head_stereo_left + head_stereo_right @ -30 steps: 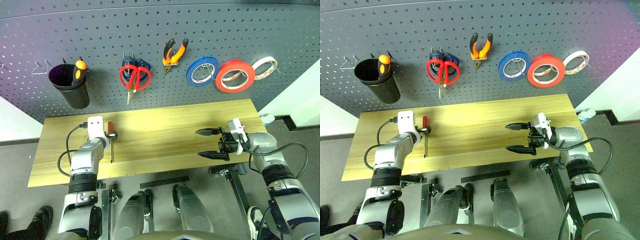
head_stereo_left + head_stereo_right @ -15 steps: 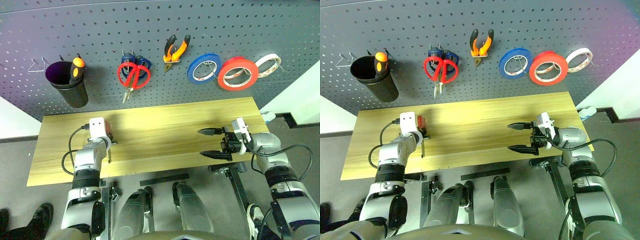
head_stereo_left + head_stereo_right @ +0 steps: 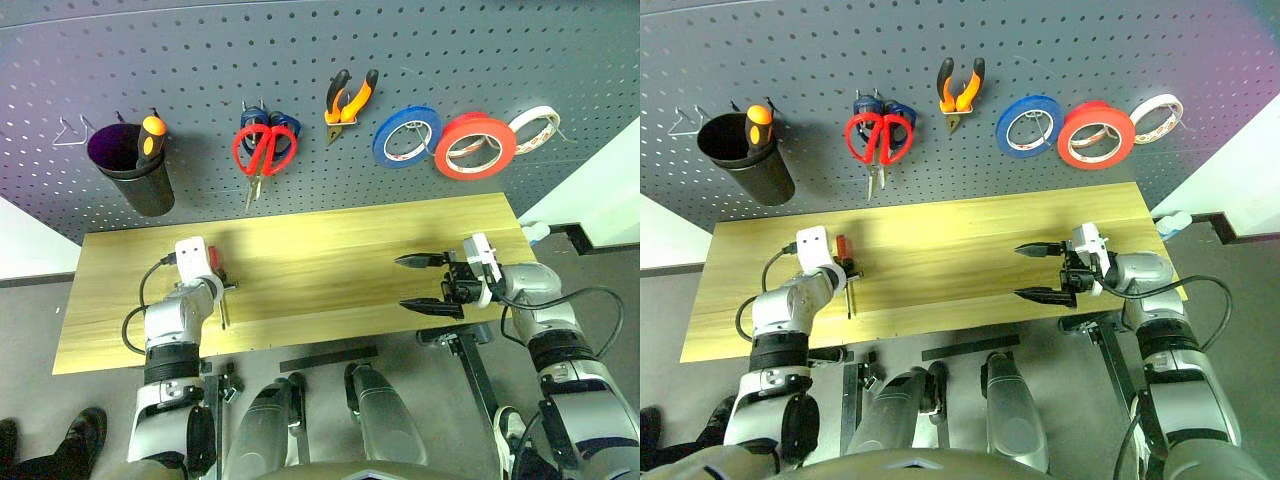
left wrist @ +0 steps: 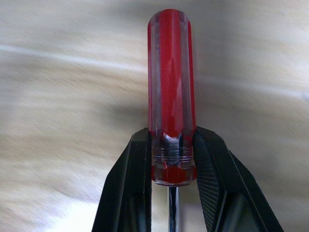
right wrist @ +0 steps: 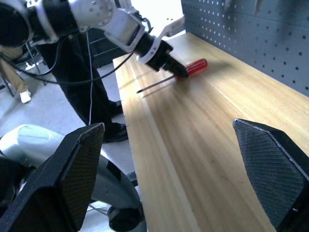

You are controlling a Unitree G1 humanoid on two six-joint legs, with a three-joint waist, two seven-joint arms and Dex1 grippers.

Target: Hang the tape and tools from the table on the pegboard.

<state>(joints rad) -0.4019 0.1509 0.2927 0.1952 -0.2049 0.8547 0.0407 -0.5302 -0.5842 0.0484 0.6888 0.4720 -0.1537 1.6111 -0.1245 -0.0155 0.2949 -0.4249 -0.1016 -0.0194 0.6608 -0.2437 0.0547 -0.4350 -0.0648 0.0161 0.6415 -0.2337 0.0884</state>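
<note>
A slim red-handled screwdriver lies on the left part of the light wood table, its thin shaft pointing toward the front edge. My left gripper is shut on the lower end of its handle, low over the tabletop. My right gripper hangs open above the table's right side, nothing between its fingers. On the dark grey pegboard hang the red tape, the orange-and-black pliers and the red-handled scissors.
A blue roll and a thin white roll flank the red tape. A black cup holding an orange-handled screwdriver hangs at the board's left, beside a bare hook. A person's legs stand past the table's left end.
My left gripper has closed on the screwdriver's handle, which it stood open around a second ago. The right arm has stayed where it was.
</note>
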